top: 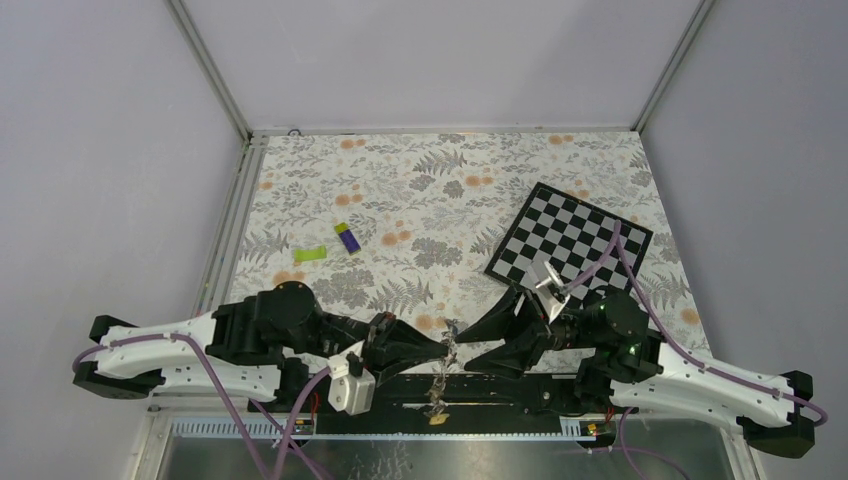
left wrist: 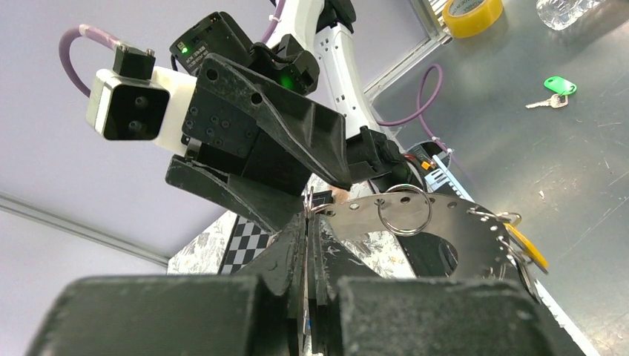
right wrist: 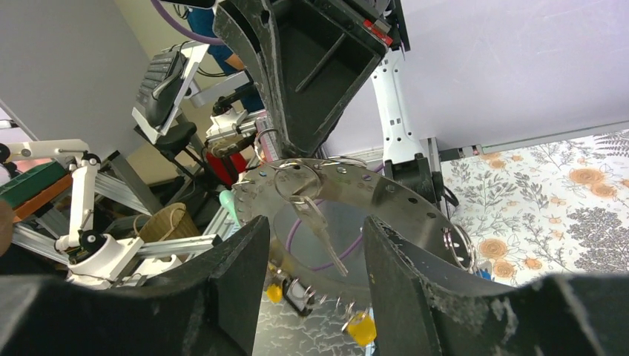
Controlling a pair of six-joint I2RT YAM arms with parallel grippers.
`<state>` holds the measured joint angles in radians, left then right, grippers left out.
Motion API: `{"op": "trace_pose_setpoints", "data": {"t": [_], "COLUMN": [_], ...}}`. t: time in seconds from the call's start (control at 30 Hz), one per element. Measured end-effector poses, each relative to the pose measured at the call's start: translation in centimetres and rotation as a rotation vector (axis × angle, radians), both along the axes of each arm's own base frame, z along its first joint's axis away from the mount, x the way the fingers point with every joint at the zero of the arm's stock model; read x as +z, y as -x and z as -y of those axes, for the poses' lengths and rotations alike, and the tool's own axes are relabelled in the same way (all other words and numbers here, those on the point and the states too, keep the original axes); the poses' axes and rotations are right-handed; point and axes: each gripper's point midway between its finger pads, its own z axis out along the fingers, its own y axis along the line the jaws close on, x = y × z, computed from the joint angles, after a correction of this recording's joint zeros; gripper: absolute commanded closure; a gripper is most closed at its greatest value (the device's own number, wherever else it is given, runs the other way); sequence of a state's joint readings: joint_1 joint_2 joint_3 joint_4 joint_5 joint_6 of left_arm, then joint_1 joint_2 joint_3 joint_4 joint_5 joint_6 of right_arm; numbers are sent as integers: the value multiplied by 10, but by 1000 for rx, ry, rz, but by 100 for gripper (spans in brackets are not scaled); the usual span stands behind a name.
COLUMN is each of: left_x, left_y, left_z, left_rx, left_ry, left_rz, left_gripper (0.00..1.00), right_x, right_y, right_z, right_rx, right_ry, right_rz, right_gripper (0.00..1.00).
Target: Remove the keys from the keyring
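Observation:
The keyring is a flat grey metal ring with holes along its rim, held up on edge between the two arms. My left gripper is shut on its rim. Several keys hang from it on small split rings: a silver key and yellow-tagged keys. My right gripper is open, its fingers either side of the silver key without touching it. In the top view both grippers meet over the table's near edge, and keys dangle below.
A checkerboard lies on the floral table at the right. A purple block and a green piece lie at mid-left. On the metal floor below, a green-tagged key and a yellow tape roll show.

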<state>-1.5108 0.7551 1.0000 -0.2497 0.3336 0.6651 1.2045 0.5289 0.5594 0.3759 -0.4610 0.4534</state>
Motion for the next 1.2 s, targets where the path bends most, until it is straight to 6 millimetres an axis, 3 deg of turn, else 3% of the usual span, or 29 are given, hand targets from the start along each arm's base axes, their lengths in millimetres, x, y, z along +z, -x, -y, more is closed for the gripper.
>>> {"op": "trace_pose_setpoints", "data": {"t": [0.43,0.6,1.2], "left_x": [-3,-4,-3], "left_y": [0,0,-1], "left_z": [4,4,3], "left_rx": [-4,-3,6], "left_ry": [-13,-14,-11], "left_rz": [0,-1,-1], "left_gripper": [100,100,100], "right_x": [-12,-14,-2], "right_y": [-2,3,15], "right_z": [-10,-12,-6], "right_rx": [11,47,116], "right_ry": [24,32,0], "right_rz": [-33,-52,-92], "right_gripper": [44,54,57]}}
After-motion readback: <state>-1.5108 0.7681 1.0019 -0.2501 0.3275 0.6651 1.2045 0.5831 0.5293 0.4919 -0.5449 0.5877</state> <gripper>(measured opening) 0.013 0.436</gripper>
